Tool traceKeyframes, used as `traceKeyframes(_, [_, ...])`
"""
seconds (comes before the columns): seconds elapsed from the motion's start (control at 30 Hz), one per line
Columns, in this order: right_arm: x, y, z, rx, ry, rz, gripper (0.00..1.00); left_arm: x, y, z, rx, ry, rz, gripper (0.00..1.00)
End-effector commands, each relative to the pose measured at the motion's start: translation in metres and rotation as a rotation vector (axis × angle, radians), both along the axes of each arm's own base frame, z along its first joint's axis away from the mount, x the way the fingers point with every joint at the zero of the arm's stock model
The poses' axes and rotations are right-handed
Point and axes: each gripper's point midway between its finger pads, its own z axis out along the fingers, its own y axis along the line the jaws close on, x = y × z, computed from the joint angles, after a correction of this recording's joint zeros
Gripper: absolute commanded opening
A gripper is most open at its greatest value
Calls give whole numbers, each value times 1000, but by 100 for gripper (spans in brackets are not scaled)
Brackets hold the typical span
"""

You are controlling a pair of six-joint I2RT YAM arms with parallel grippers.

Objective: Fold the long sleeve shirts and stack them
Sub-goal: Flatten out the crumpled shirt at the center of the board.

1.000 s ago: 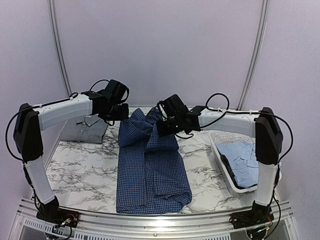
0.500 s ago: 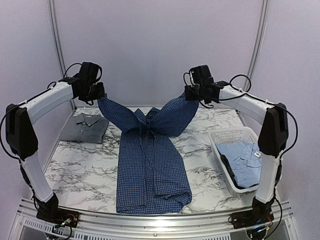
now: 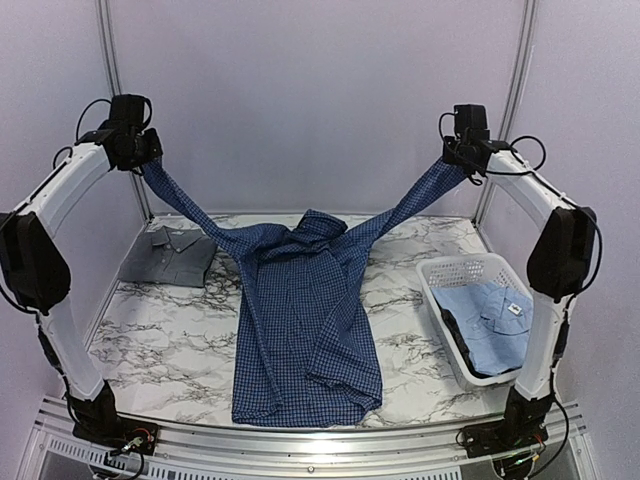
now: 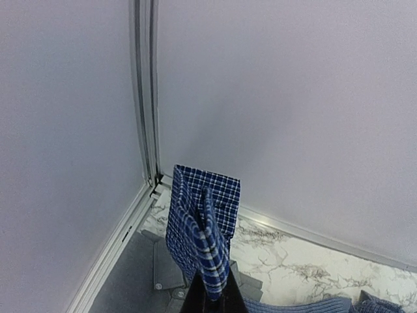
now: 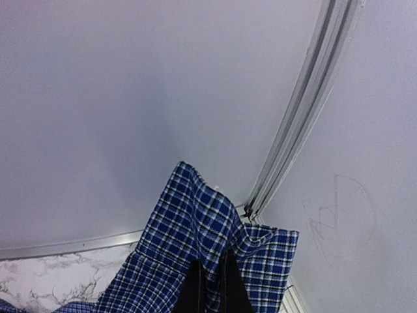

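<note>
Left tool (image 3: 142, 160), upper left of the overhead frame, and right tool (image 3: 462, 160), upper right, each pinch a raised sleeve of the dark blue checked shirt (image 3: 300, 330), whose body lies on the table (image 3: 170, 340). Only the wrist views show cuffs poking past the closed fingertips (image 4: 194, 301). Overhead and the left wrist view show the grey shirt (image 3: 170, 255) at left, and only overhead shows the light blue shirt (image 3: 490, 315) in the basket (image 3: 450, 268) at right.

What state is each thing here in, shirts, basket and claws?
Dark blue checked cloth shirt: body on marble table, both sleeves held up, stretched outward.
Plain grey cloth shirt: folded, at table's far left.
White plastic mesh basket: upright, at right.
Light blue cloth shirt: lying inside that basket.
Left gripper: shut on one sleeve cuff.
Right gripper: shut on the other.
</note>
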Motion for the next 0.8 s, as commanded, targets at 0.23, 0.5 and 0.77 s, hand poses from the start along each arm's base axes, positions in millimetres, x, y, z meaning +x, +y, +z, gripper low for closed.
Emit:
traceKeyframes(0.23, [10,-68,28,-69,-56,-153,0,-3,58,32,48,-23,113,0])
traceKeyframes(0.5, [6,-107,30,-85,-45,-234,0,-13,98,15,56,39,190,0])
traceKeyframes(0.77, [9,-124,28,-88,-31,-254,0,-9,101,-3,30,74,176,0])
